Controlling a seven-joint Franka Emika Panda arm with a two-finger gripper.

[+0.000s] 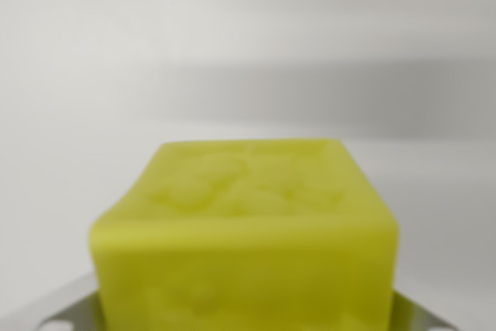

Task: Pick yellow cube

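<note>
The yellow cube (244,238) fills the lower middle of the wrist view, very close to the camera, with a raised pattern on its top face. Grey fingers (54,312) of my gripper (244,319) show at the bottom left and bottom right corners, pressed against the cube's two sides. The gripper is shut on the cube, and the cube's left edge looks slightly bowed in. The cube's underside and the fingertips are hidden below the frame edge.
Behind the cube lies a blurred white surface (116,52), crossed by a soft grey shadow band (333,98) at mid height.
</note>
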